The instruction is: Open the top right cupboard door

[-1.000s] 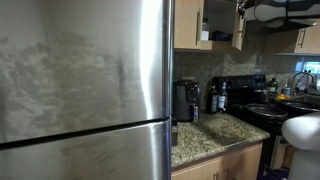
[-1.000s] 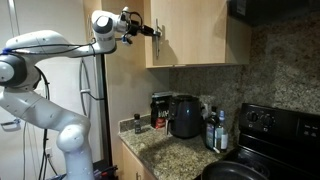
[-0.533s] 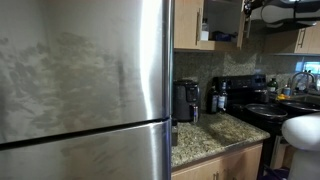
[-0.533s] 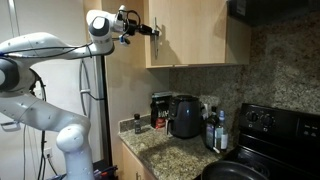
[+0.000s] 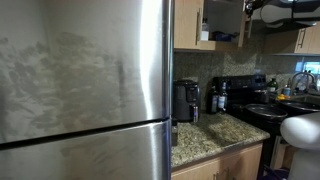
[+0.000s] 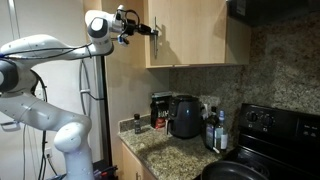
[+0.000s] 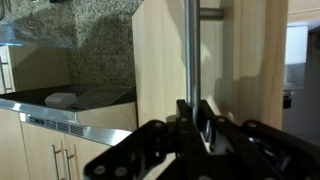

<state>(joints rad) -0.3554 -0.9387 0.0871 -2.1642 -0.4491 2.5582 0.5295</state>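
The top right cupboard door point(image 6: 195, 30) is light tan wood and stands swung open. Its slim silver bar handle point(image 7: 190, 45) runs vertically along the door's edge. My gripper point(image 7: 193, 112) is shut on this handle, with the black jaws clamped on either side of the bar. In an exterior view the gripper point(image 6: 153, 30) sits at the door's left edge, at the end of the outstretched white arm point(image 6: 50, 45). In an exterior view the door point(image 5: 243, 32) shows nearly edge-on beside the open cupboard interior point(image 5: 223, 20).
A large steel fridge point(image 5: 80, 90) fills one exterior view. A granite counter point(image 5: 210, 135) holds a dark appliance point(image 6: 185, 115) and bottles point(image 6: 215, 130). A black stove point(image 5: 268, 110) stands beside it.
The door has swung a little further open with my gripper on its handle, and the arm has drawn back slightly. Almost nothing has moved in the last half second.
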